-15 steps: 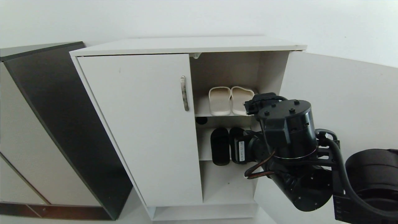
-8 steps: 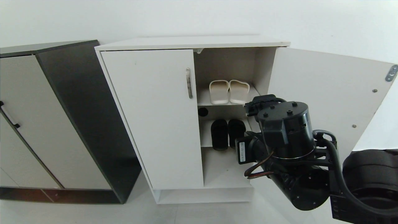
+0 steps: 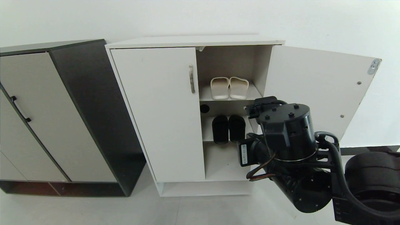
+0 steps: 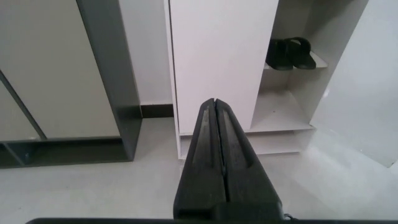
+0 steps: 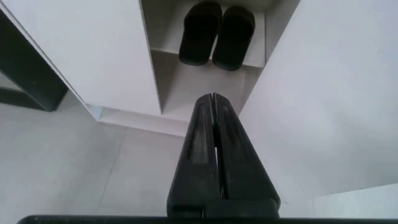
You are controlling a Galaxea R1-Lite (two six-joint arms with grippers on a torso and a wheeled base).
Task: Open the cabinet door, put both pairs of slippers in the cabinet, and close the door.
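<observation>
While open, cabinet (image 3: 193, 41) with slippers (image 3: 219, 89) inside

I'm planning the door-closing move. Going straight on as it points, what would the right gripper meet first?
Probably the cabinet's bottom compartment, below the black slippers, with the open door alongside. The right gripper is shut; depth is unclear.

The cabinet (image 3: 193, 41) stood against the wall (image 3: 312, 18), with a second cabinet (image 3: 47, 118) just beside it at 9 o'clock. Its closed door (image 3: 156, 109) covered the 9 o'clock half; the open door (image 3: 315, 87) swung out at 3 o'clock. Inside, one pair of slippers (image 3: 229, 87) lay on the upper shelf (image 3: 204, 93), the other pair (image 3: 228, 128) on the next shelf (image 3: 207, 132) at 6 o'clock.
</observation>
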